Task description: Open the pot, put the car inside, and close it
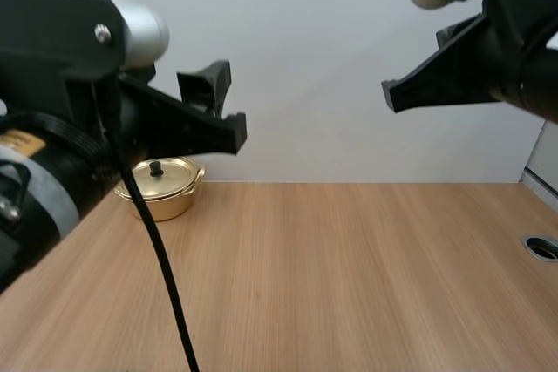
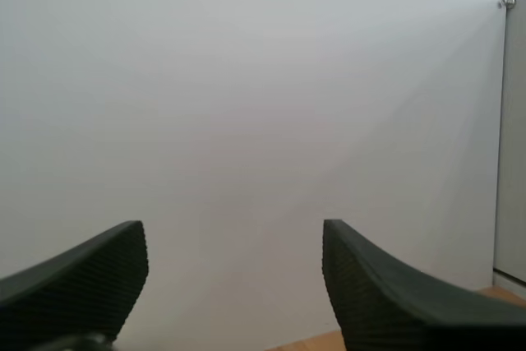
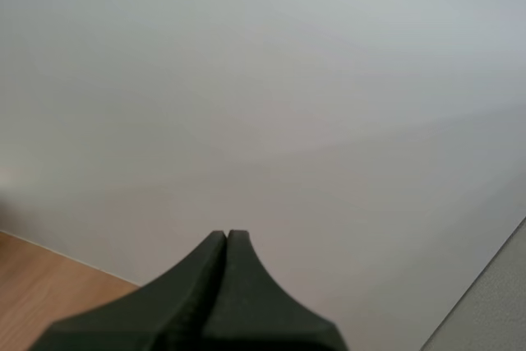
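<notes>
Both hover high: your left gripper (image 1: 225, 104) gapes wide, seemingly readied for the lidded gold metal pot (image 1: 162, 191); your right gripper (image 1: 390, 93) is pinched together, empty.

The matte black left arm (image 1: 52, 41) and right arm (image 1: 523, 32) each bear a rounded silver cap beside a screw; the black left gripper (image 2: 234, 277) has ribbed fingers (image 2: 90, 277)

Pot (image 1: 161, 187) far left on table (image 1: 349, 267), open wood to its right
</notes>
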Controlling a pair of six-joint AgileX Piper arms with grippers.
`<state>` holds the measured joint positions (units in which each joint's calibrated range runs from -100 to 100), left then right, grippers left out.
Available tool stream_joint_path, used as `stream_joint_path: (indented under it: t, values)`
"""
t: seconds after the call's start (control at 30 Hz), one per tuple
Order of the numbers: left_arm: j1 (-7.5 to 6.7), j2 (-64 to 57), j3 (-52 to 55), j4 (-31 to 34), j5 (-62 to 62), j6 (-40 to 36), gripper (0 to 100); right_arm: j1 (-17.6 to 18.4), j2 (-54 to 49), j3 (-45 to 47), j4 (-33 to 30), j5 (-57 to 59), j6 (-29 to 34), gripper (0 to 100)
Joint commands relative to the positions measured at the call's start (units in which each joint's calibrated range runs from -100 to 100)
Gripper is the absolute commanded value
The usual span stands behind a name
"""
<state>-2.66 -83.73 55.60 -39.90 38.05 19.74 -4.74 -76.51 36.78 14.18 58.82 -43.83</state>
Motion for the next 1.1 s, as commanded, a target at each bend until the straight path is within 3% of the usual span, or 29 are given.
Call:
stream_joint_path:
  t: [0.0,0.17,0.23,0.43,0.6,0.83,1.07]
  values:
    - [-0.06,-6.15,3.96,46.54,5.85,-32.78,99,-0.05,-9.3,9.31,2.01,0.0,3.56,0]
    - [-0.06,-9.9,9.99,49.37,16.67,-32.46,99,0.15,-9.74,15.71,2.3,0.42,6.9,0]
    - [-0.06,-10.49,14.65,48.85,21.28,-33.42,99,1.66,-9.74,19.98,2.3,0.82,11.65,0]
    - [-0.06,-10.49,24.81,48.75,0.77,-33.42,99,3.64,-9.74,21.93,0.49,4.34,12.91,0]
    - [-0.06,-10.49,34.98,48.52,-18.33,-34.05,99,5.26,-9.74,24.05,-5.78,4.43,14.06,0]
    - [0.03,-10.49,39.59,47.89,-17.41,-34.98,99,5.89,-9.74,25.3,-15.3,4.56,19.21,0]
    - [-0.29,-16.18,40.37,46.57,-13.79,-34.98,99,5.74,-9.74,25.44,-18.97,9.39,19.22,0]
